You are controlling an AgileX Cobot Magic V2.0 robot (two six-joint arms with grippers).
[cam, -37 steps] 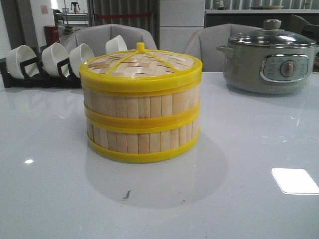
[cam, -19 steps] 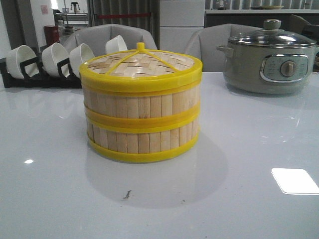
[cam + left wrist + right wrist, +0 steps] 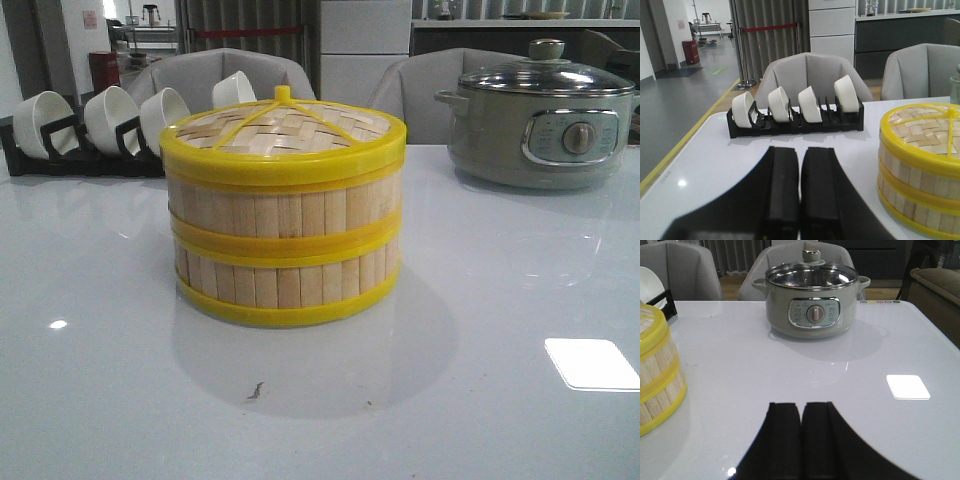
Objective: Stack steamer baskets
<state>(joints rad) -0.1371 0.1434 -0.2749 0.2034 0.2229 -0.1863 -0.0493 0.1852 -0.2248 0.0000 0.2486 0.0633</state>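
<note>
Two steamer baskets stand stacked in the middle of the white table: the upper basket (image 3: 285,208) sits squarely on the lower basket (image 3: 287,285). The woven lid (image 3: 283,130) with its yellow knob rests on top. The stack also shows in the left wrist view (image 3: 920,165) and at the edge of the right wrist view (image 3: 657,372). My left gripper (image 3: 800,155) is shut and empty, apart from the stack. My right gripper (image 3: 801,407) is shut and empty over bare table. Neither gripper shows in the front view.
A grey-green electric pot (image 3: 540,120) with a glass lid stands at the back right, also in the right wrist view (image 3: 811,302). A black rack of white bowls (image 3: 90,130) stands at the back left, also in the left wrist view (image 3: 795,110). Grey chairs stand behind the table.
</note>
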